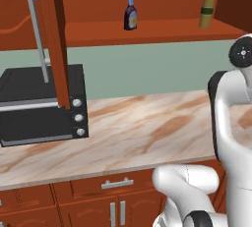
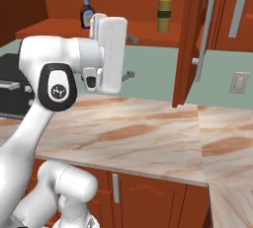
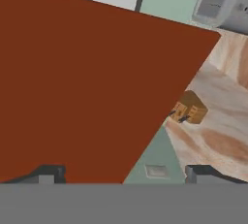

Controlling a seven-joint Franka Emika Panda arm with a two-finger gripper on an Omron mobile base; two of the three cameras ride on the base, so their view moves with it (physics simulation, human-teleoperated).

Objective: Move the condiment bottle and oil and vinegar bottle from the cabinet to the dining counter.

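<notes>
The cabinet (image 1: 162, 29) hangs open, and both bottles stand on its shelf. The squat dark condiment bottle (image 1: 130, 13) (image 2: 87, 12) with a blue cap is on the left. On the right is the taller olive-yellow oil and vinegar bottle (image 1: 207, 6) (image 2: 164, 7). My gripper (image 2: 130, 57) (image 3: 126, 173) is open and holds nothing. It hovers well out in front of the shelf, apart from both bottles. In the hand view a broad red-brown cabinet surface (image 3: 87, 82) lies close ahead. The dining counter is out of view.
Open cabinet doors (image 1: 54, 39) (image 2: 190, 39) with silver bar handles hang on either side. A black toaster oven (image 1: 42, 105) sits at the left of the marble counter (image 1: 147, 132) below. A grey toaster (image 3: 223, 5) and a wooden knife block (image 3: 189, 107) stand further along.
</notes>
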